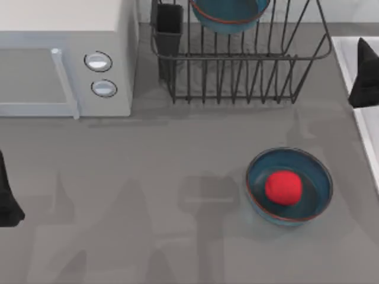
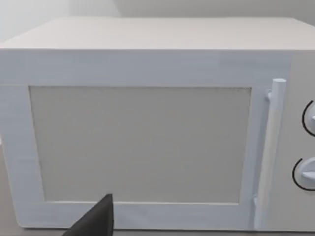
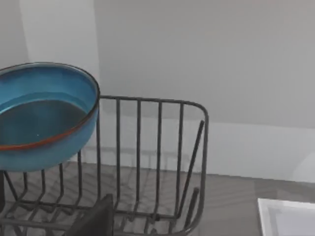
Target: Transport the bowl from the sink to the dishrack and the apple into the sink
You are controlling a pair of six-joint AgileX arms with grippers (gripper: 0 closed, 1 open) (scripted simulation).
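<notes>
Two blue bowls: one holds the apple, one sits in the dishrack.

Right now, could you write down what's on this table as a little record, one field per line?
Apple: inside a blue bowl on the table, toward the right.
Second blue bowl: in the dishrack at the back.
Cutlery cup: black, at the rack's left corner.
Microwave: white, back left, door shut.
Sink: pale rim at the right edge.
Left end effector: at the left edge.
Right end effector: over the sink.
</notes>
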